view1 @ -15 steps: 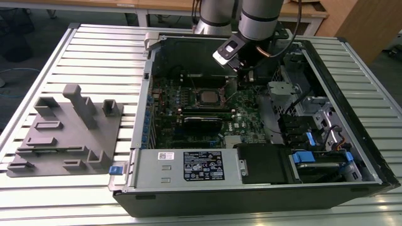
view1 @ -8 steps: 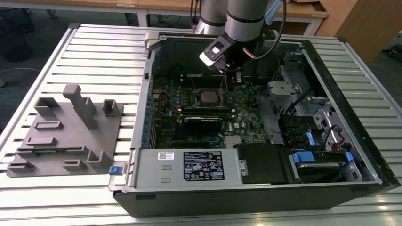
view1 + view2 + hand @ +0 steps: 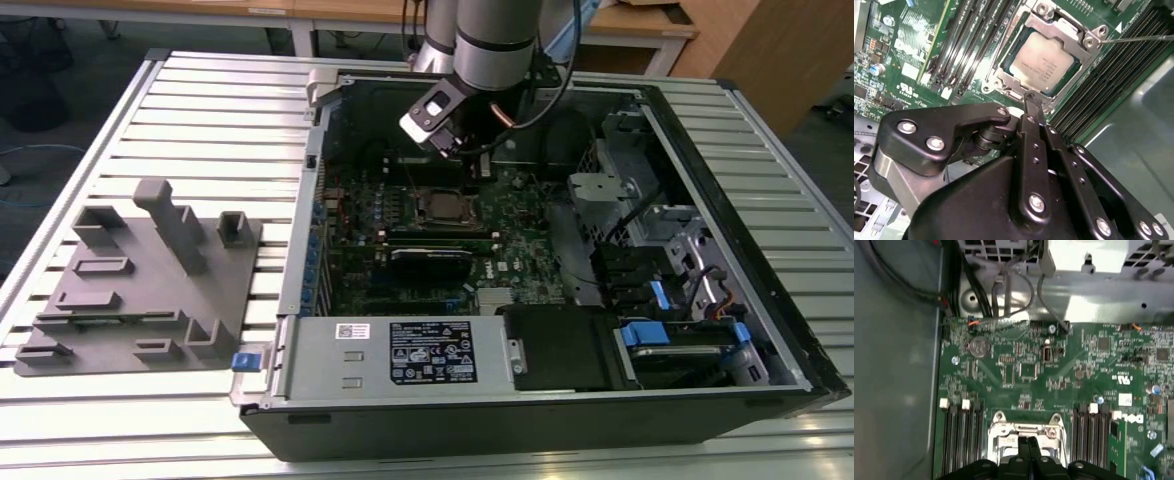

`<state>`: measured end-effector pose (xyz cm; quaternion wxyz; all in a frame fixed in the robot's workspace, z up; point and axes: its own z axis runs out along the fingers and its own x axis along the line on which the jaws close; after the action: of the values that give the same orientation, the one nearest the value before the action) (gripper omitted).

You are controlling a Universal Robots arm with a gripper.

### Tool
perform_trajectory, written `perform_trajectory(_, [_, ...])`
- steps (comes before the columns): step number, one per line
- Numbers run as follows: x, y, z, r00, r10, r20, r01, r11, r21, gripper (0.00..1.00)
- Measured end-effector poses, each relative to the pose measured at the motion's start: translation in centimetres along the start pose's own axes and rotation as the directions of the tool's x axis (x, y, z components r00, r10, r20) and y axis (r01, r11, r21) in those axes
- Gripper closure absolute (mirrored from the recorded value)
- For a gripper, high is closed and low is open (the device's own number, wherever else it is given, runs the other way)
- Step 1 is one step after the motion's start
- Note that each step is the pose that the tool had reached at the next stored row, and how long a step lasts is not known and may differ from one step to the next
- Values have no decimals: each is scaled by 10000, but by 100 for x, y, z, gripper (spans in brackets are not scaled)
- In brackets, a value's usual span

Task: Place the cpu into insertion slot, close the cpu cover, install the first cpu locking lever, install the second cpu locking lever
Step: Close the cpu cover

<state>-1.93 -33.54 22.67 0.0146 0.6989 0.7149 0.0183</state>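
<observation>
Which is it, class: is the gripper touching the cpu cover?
Cannot tell. In the second wrist view the shut gripper overlaps the edge of the cpu cover, hiding any contact or gap.

Pale ribbed metal table [image 3: 200, 100] spreads out on every side of the open computer case and catches the light. Well beyond it are wooden desks [image 3: 641, 25] and 1 wood panel [image 3: 767, 50], with dark floor [image 3: 67, 70] past the table's edge.

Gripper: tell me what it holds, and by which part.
Nothing. The gripper has its jaws shut together, nothing between them, tip near the chip cover.
</observation>
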Motion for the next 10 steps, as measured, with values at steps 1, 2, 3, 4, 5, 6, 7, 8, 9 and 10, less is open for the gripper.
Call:
perform_trajectory(1, [0,0,0,10000,-1,2,1,10000,0,90])
perform_trajectory(2, [0,0,0,10000,-1,2,1,10000,1,90])
perform_trajectory(3, [0,0,0,10000,-1,2,1,10000,1,90])
perform_trajectory(4, [0,0,0,10000,-1,2,1,10000,0,90])
perform_trajectory(5, [0,0,1,10000,-1,2,1,10000,1,90])
perform_trajectory(6, [0,0,3,10000,-1,-2,1,10000,36,90])
perform_trajectory(7, [1,0,7,10000,0,-5,0,9999,130,90])
perform_trajectory(8, [0,0,11,10000,1,-5,-1,9997,257,90])
perform_trajectory(9, [0,-1,15,10000,2,-7,-1,9992,388,90])
perform_trajectory(10, [0,-1,19,10000,3,-11,-2,9987,509,90])
